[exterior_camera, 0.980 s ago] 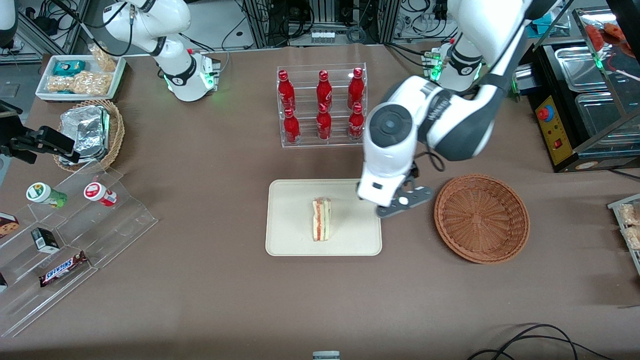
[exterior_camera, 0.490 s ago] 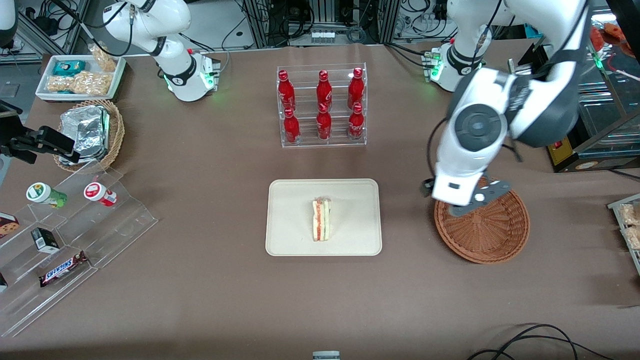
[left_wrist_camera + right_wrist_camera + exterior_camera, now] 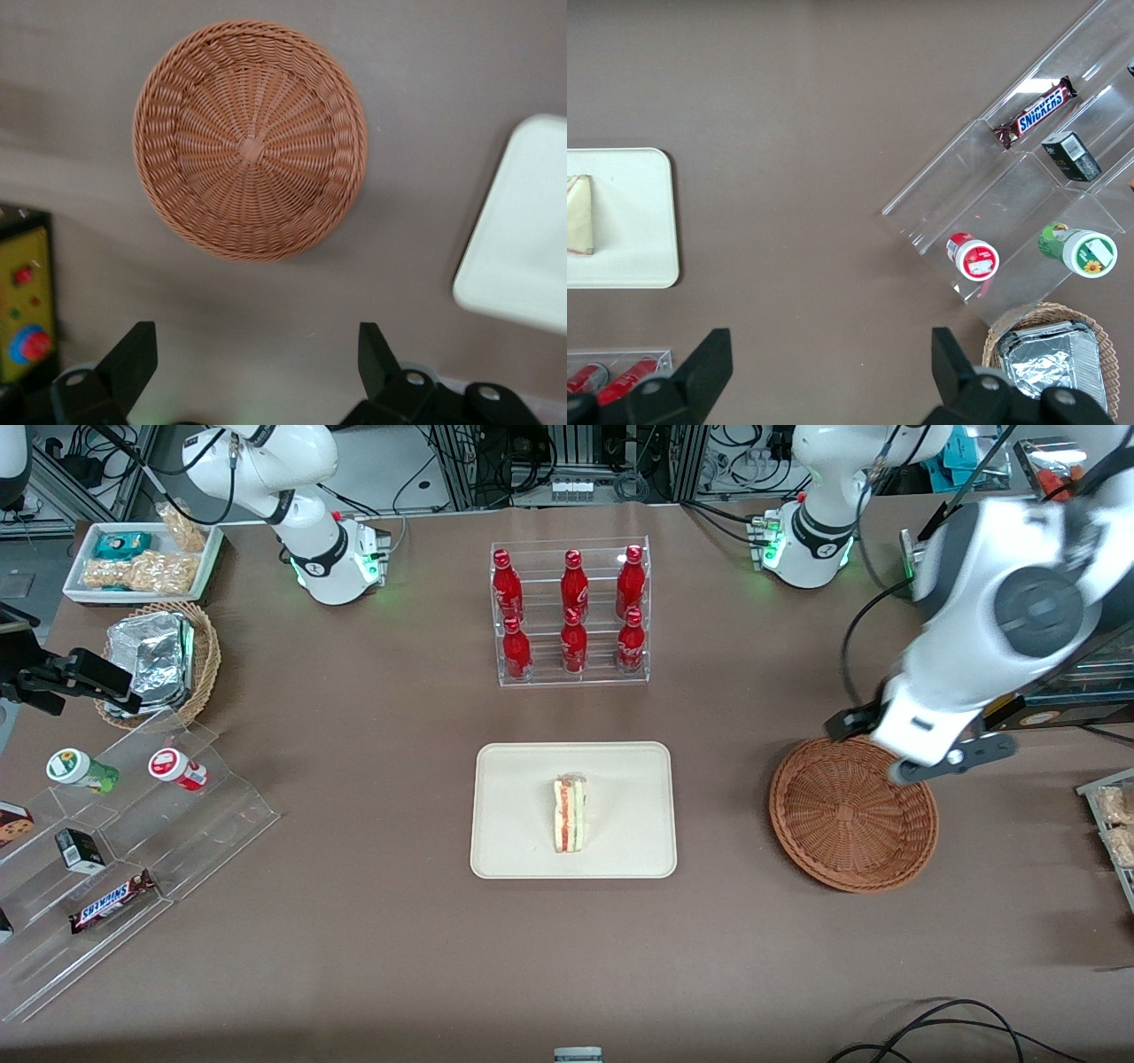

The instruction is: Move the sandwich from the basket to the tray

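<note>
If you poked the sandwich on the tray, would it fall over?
Probably: the sandwich stands on a narrow edge on the tray. Its layers look soft, so likely squishy. The open gripper is over the table beside the basket.

Tray (image 3: pixel 620 779), basket (image 3: pixel 852 812) on table (image 3: pixel 372 921)

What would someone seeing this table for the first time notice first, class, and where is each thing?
The sandwich stands alone on the cream tray in the middle of the table. Farther from the front camera, six red bottles fill a clear rack. Toward the working arm's end, the gripper hangs open above the table beside the reddish-brown basket, which has nothing in it.
</note>
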Motion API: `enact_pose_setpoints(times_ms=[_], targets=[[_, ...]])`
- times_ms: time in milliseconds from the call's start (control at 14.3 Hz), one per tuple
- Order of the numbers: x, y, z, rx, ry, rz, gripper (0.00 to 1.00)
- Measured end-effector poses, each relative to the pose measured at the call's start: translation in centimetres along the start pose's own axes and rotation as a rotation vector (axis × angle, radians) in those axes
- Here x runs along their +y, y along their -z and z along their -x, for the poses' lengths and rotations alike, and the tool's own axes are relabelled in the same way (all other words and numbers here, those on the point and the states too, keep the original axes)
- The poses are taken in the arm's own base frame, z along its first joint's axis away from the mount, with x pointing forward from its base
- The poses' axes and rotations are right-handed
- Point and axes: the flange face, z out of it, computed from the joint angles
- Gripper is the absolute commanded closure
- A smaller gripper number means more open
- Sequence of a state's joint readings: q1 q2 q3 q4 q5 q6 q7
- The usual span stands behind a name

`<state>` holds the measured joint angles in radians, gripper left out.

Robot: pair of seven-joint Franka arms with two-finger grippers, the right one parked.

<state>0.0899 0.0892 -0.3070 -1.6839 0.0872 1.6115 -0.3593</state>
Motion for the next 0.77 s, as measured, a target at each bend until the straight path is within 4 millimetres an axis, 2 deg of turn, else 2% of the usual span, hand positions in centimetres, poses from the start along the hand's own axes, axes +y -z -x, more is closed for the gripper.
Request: enact_pose_setpoints(times_ms=[210, 490, 630, 770], targets=[[-4.6, 3.0, 0.9, 0.046, -0.06, 0.009, 0.0], [-9.6, 5.9, 0.4, 0.103, -0.058, 0.027, 0.0], [-10.7, 6.4, 0.2, 0.114, -0.044, 0.04, 0.0], [-10.3, 6.8, 0.3, 0.117, -0.047, 0.08, 0.0]])
